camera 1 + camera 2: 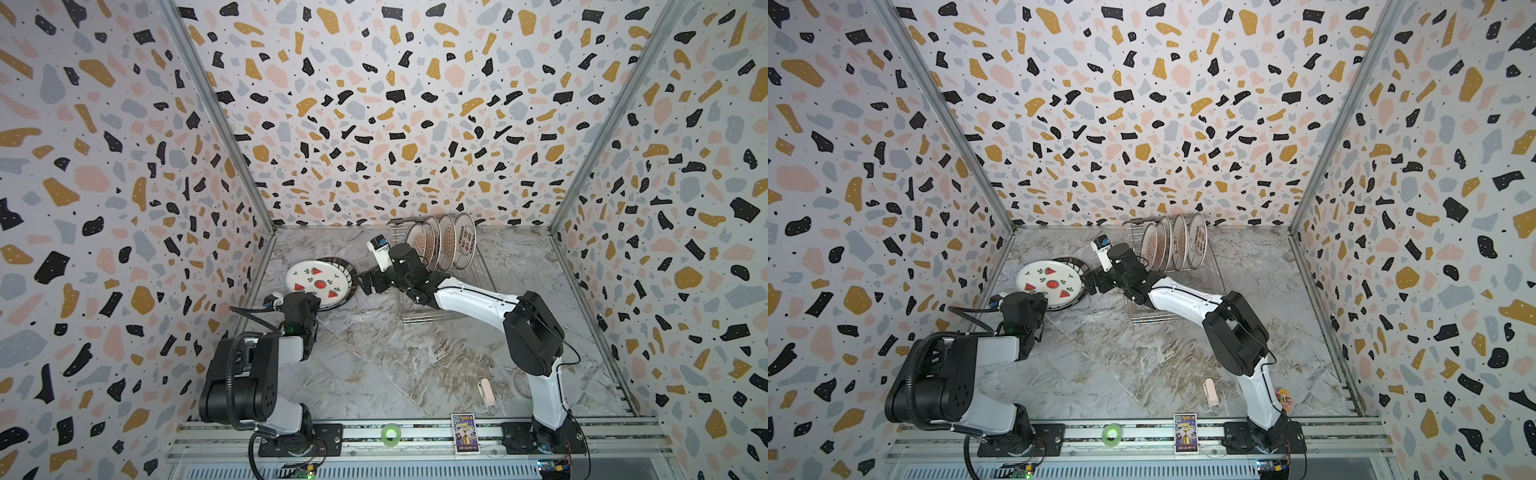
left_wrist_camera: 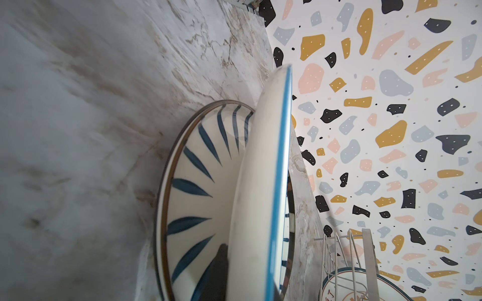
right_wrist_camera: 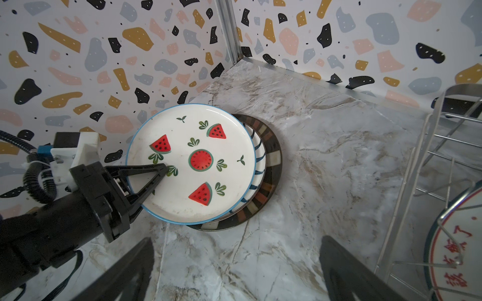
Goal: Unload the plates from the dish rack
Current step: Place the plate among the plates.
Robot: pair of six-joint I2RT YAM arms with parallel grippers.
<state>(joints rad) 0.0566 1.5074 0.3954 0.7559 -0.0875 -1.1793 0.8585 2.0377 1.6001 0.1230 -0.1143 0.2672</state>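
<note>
Over by the left wall, on the grey marble-patterned tabletop point(image 1: 395, 365), we find three plates piled up. Topmost is the round white ceramic watermelon plate point(image 3: 198, 161) with a thin blue rim. Under it sits a white plate with dark blue radial stripes point(image 2: 193, 182), and at the bottom lies a dark plate with a brown-and-cream block rim point(image 3: 272, 166).

Our left gripper point(image 3: 161, 172) is clamped narrow on the watermelon plate's rim. One black finger point(image 3: 157, 170) lies across its printed face, and the other is hidden beneath. In the left wrist view we see that gripped edge raised off the striped plate, so the top plate sits tilted.

Our right gripper point(image 3: 237, 239) hangs with its jaws spread wide and nothing between them. It is over bare tabletop, between the pile and the silver wire dish rack point(image 1: 428, 319).

The rack stands near the back wall, and in both top views we count four round patterned plates point(image 1: 446, 243) standing upright on edge in its slots. The right wrist view shows one of them up close, a white plate with a dark rim line and red lettering point(image 3: 456, 247).
</note>
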